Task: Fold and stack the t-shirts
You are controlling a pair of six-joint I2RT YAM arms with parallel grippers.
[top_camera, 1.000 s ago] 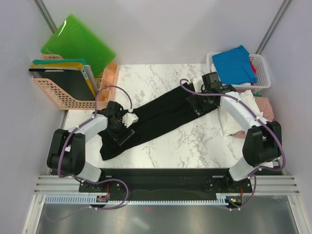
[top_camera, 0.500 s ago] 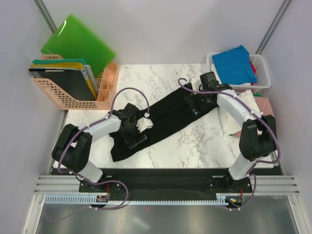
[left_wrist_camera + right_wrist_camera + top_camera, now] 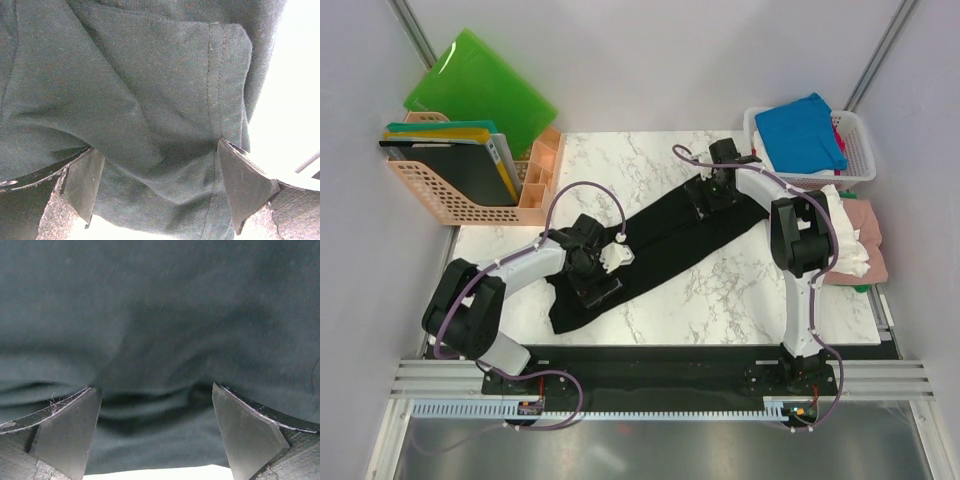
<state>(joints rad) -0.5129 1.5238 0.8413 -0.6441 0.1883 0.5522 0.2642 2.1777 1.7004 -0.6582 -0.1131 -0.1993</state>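
A black t-shirt point(image 3: 660, 240), folded into a long strip, lies slantwise on the marble table point(image 3: 740, 290) from near left to far right. My left gripper point(image 3: 592, 283) presses down on its near-left end. In the left wrist view it is open point(image 3: 160, 192), with a hemmed sleeve point(image 3: 220, 85) bunched between the fingers. My right gripper point(image 3: 705, 198) is low over the far-right end, open point(image 3: 157, 432), straddling wrinkled black cloth point(image 3: 160, 340). A blue t-shirt point(image 3: 800, 130) lies on the white basket point(image 3: 860, 152). White point(image 3: 842, 235) and pink point(image 3: 870, 222) t-shirts are piled at the right edge.
A peach file basket point(image 3: 445, 195) with folders stands at the far left, a small peach organiser point(image 3: 542, 165) beside it. Green plastic boards point(image 3: 480, 85) lean on the wall behind. The arm bases sit on the black rail point(image 3: 650, 365) at the near edge.
My left gripper slid right along the near end of the black shirt, dragging that end with it. My right gripper moved left and farther away, its elbow swinging upright.
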